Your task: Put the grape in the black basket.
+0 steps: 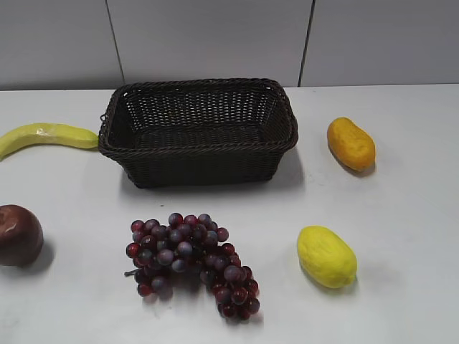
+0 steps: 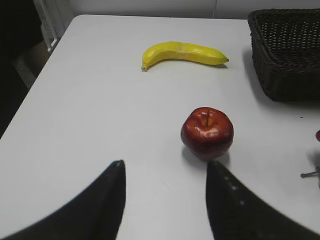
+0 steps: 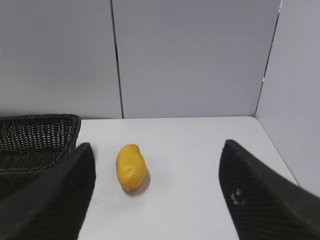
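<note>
The grape (image 1: 192,262), a bunch of small dark red-purple grapes, lies on the white table in front of the black basket (image 1: 199,133), which is empty. In the left wrist view only the bunch's stem and one grape show at the right edge (image 2: 317,152), and the basket's corner (image 2: 290,55) is at the upper right. The basket's rim (image 3: 35,142) also shows at the left of the right wrist view. My left gripper (image 2: 165,167) is open and empty, near the apple. My right gripper (image 3: 157,147) is wide open and empty. Neither gripper shows in the exterior view.
A dark red apple (image 1: 18,234) (image 2: 207,132) lies at the left. A yellow banana (image 1: 43,136) (image 2: 182,53) lies left of the basket. An orange mango (image 1: 351,143) (image 3: 131,166) lies right of the basket, and a yellow lemon-like fruit (image 1: 326,256) right of the grapes.
</note>
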{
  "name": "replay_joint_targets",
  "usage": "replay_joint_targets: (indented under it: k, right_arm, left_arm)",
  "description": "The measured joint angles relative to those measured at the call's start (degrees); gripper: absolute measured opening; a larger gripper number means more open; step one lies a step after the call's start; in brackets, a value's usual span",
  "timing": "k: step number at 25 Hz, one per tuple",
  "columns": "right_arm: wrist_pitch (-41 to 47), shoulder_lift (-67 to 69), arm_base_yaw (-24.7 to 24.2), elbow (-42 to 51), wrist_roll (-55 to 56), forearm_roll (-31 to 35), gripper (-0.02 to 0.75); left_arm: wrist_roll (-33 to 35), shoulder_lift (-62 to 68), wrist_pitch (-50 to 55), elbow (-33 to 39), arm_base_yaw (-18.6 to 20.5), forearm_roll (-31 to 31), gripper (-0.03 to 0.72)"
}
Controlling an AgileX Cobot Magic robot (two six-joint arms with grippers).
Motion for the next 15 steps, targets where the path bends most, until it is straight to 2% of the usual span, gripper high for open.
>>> replay_joint_targets:
  k: [10,15]
  right_arm:
    - [-18.94,23.00,0.00,1.07,0.00,0.00,0.585]
    - [-17.49,38.82,0.05,-3.58,-0.07,0.00,0.585]
  left_arm:
    - [0.00,0.00,0.00,0.00,0.00,0.00,0.489]
    - [0.00,0.00,0.00,0.00,0.00,0.00,0.489]
